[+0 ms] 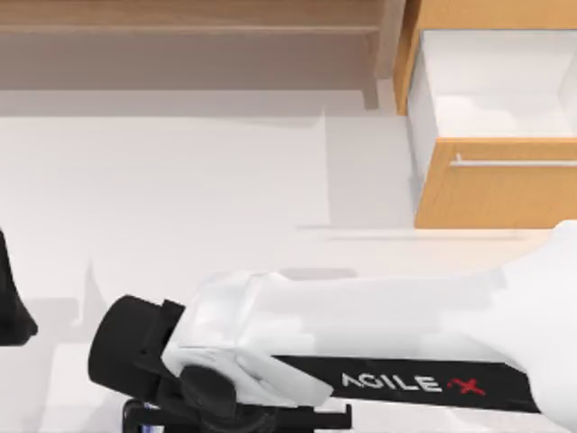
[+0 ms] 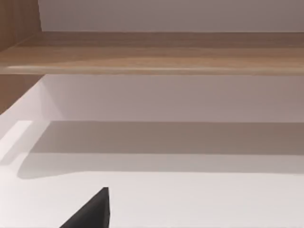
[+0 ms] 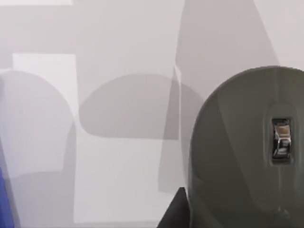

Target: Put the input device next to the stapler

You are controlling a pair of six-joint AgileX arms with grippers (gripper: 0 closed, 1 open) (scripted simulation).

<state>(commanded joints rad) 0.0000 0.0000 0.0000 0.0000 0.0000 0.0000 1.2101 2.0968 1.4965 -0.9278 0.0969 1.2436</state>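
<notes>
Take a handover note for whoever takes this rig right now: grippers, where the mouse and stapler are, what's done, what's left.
Right gripper: at the top view's bottom left, close above the mouse; grip unclear.
Left arm: parked at the left edge.
Stapler: probably the blue sliver in the right wrist view, apart from the mouse.
Done: the right gripper is at the mouse.
Left: set the mouse beside the stapler, release.

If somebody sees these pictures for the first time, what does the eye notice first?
First, the big white right arm with its AgileX lettering, reaching across the near part of the top view towards the left. Next, the dark grey mouse close up in the right wrist view, its scroll wheel shining. Then the open wooden drawer at the table's far right.
</notes>
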